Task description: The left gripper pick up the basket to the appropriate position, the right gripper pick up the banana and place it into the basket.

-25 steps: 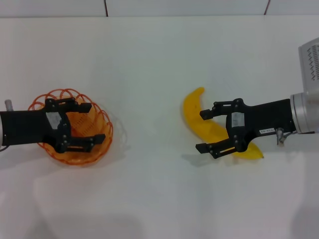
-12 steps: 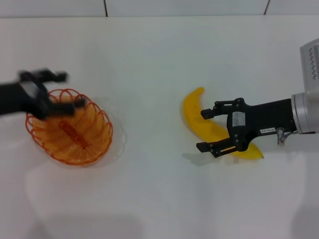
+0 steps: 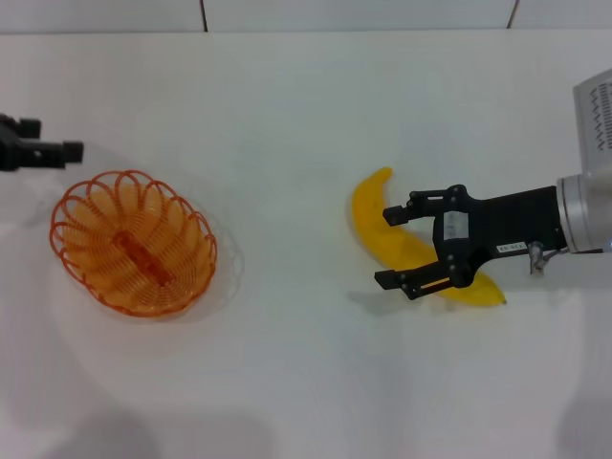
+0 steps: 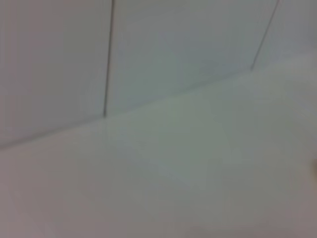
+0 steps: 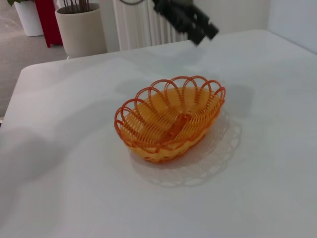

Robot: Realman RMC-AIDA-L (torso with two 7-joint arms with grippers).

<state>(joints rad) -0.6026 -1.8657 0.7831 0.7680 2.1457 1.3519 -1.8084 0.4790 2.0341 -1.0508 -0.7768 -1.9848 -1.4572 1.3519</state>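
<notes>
1. The right gripper [image 3: 400,249] reaches in over the white table [image 3: 306,115] from the far side of the banana, its black body joined to a silver-white wrist.
2. Its two fingers [image 3: 404,211] stand apart, one on each side of the banana [image 3: 382,225]. I cannot make out whether either finger touches the fruit.
3. The banana lies flat on the table, curved. One pointed end pokes out beyond the gripper's upper finger; the other end shows just behind the gripper's body.
4. The basket [image 3: 134,242], an orange wire oval with a looped rim, sits upright on the table, well apart from the banana and on the side the gripper's fingertips point toward. Nothing lies inside it.
5. The right wrist view shows the same basket [image 5: 171,116] standing alone, its scalloped rim casting a lace-like shadow on the table [image 5: 59,178].
6. The left gripper [image 3: 38,153] is off the basket. Only its dark tip shows in the head view, at the picture's edge beyond the basket's rim, on the side away from the banana. It touches nothing, and its fingers are apart.
7. In the right wrist view the left gripper [image 5: 185,20] hangs in the air above and behind the basket, clear of the rim.
8. Beyond the table in that view stand a beige planter [image 5: 81,29] and a white radiator [image 5: 141,25].
</notes>
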